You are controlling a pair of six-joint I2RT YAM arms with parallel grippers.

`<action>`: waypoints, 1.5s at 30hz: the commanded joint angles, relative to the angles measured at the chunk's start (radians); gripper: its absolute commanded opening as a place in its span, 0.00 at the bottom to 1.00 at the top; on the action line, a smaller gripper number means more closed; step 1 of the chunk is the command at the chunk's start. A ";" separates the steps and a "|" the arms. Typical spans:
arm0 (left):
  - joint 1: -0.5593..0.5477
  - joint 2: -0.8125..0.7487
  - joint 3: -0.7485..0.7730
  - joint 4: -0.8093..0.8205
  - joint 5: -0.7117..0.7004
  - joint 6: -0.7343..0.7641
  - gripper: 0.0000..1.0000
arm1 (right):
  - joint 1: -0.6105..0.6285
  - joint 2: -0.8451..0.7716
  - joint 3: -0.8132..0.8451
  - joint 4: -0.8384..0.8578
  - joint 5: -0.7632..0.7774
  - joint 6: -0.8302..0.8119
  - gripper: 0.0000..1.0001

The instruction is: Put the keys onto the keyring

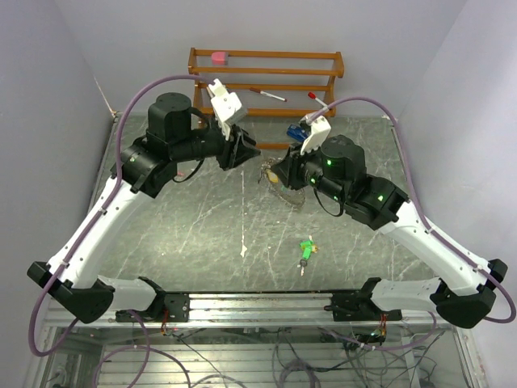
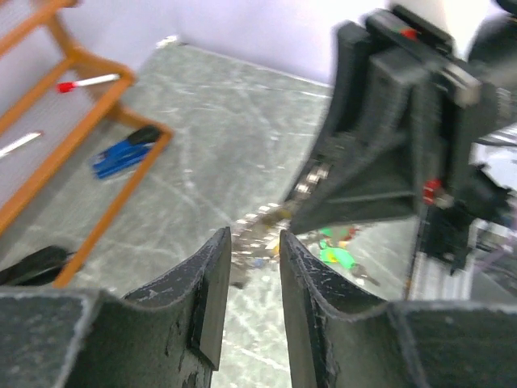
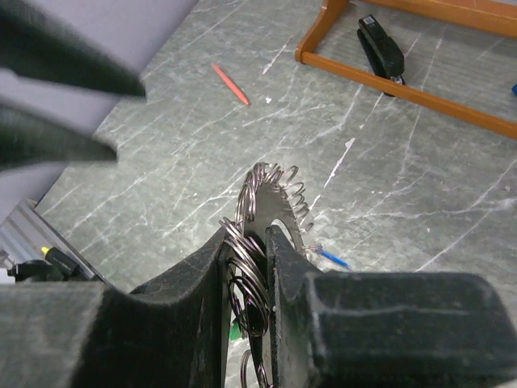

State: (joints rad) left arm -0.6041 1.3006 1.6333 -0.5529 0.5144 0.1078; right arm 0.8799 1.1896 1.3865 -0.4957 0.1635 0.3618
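The keyring (image 3: 262, 190) is held up off the table just right of centre, towards the far side. It's a pale silvery ring strung w/ lots of small wire split rings, and the right gripper (image 3: 246, 234) has its fingers clamped on it edge-on. The left gripper (image 2: 254, 238) faces it from the left, tips just beside the dangling rings. Its fingers are a narrow gap apart w/ nothing pinched between them, as far as the left wrist view shows. One loose green-headed key (image 1: 306, 250) lies flat on the table, on the near side right of centre, well apart from both grippers. I can't make out any other loose keys. Step in hand, I'd say: steadying the ring, w/ the left arm lining up on it while the green key waits to be fetched. The next move prob. needs a free gripper to drop to that key and pinch it by the head, then bring its hole to an opening on the ring. That's fiddly, since the key lies flat and the ring can swing. Surface is a grey-green marbled table (image 1: 161, 242) w/ pale veins. On it are a red pencil (image 3: 231, 84), and a wooden rack (image 1: 266, 73) along the far edge w/ red-capped pens on it. By the rack's foot are a black stapler (image 3: 380, 50) and a blue item (image 2: 121, 153). Plain pale lilac walls close in left, right and far.
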 commanded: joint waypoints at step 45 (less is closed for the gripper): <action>-0.022 0.048 -0.129 0.061 0.266 0.070 0.48 | -0.012 -0.027 0.061 0.117 -0.173 0.132 0.00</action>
State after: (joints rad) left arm -0.6193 1.3357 1.4559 -0.5289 0.7658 0.1852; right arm 0.8642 1.1851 1.4094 -0.4538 0.0399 0.4652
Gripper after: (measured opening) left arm 0.456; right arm 0.180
